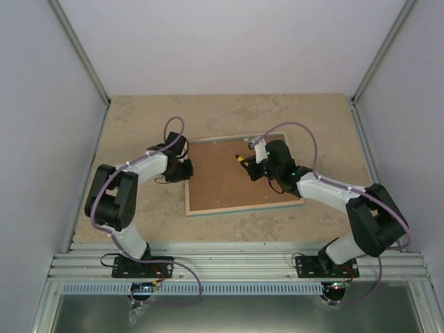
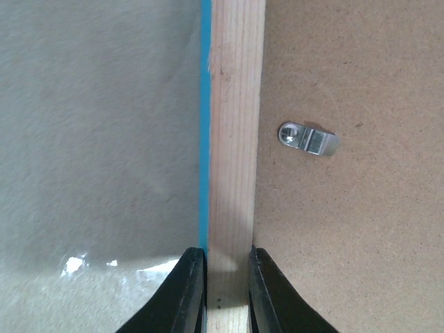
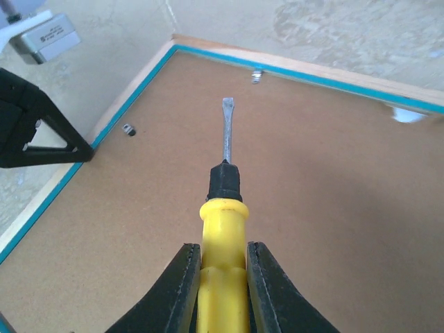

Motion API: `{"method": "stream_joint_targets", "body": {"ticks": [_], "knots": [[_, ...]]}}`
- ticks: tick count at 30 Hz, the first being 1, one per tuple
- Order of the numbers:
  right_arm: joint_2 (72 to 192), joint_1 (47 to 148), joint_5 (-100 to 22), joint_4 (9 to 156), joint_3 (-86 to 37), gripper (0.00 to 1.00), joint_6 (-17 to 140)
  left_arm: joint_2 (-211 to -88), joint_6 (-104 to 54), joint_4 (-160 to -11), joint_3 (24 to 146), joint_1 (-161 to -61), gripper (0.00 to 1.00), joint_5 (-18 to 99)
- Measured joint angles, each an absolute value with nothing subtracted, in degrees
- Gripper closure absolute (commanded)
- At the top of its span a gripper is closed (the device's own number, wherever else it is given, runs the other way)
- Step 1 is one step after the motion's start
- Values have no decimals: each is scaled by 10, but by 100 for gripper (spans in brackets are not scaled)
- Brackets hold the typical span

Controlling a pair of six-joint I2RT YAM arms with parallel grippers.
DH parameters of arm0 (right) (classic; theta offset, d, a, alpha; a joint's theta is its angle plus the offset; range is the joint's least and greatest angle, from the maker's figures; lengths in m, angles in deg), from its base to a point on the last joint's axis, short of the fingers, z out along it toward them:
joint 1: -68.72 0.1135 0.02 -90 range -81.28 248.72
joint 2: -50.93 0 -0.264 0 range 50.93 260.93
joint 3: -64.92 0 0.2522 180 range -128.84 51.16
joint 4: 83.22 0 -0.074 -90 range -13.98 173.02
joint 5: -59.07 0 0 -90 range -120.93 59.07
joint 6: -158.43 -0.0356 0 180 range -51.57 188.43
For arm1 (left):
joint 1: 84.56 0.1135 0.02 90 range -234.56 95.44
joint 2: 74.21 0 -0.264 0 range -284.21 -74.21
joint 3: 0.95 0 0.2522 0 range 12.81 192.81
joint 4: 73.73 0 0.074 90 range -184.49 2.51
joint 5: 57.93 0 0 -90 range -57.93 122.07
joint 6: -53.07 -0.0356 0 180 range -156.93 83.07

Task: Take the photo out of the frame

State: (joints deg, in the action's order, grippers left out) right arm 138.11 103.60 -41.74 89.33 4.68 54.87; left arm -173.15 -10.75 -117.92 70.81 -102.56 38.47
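The frame (image 1: 229,189) is laid back-up on the table (image 1: 139,125), its left rail clamped by the left gripper (image 2: 227,260). A yellow-handled screwdriver (image 3: 223,208) is gripped by the right gripper (image 3: 223,255), blade over the back panel.

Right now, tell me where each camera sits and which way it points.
Top external: fixed above and behind the bases, looking down on the table and the face-down frame; both arms show whole.
Left wrist: on the left arm, looking down along the frame's wooden rail, past a metal clip; the left claw shows, astride the rail.
Right wrist: on the right arm, looking forward and down over the brown backing; the right claw shows, holding a screwdriver.
Shared: both wrist views show the frame's turquoise edge and backing.
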Motion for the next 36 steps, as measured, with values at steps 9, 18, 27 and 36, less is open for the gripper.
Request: {"method": "stream_joint_targets", "body": {"ticks": [9,18,27,36], "knots": [[1344,1030,-376,935,85,99,529,-1658,16,-1145,621,-1022,100,363],[1337,1029,-367,948,93,100,520,-1551,182,-1137,518,-1078,90,321],[1335,1029,-367,950,94,100,518,-1505,275,-1141,494,-1123,62,312],[1327,1029,-367,950,97,99,518,-1490,192,-1205,630,-1123,39,212]]}}
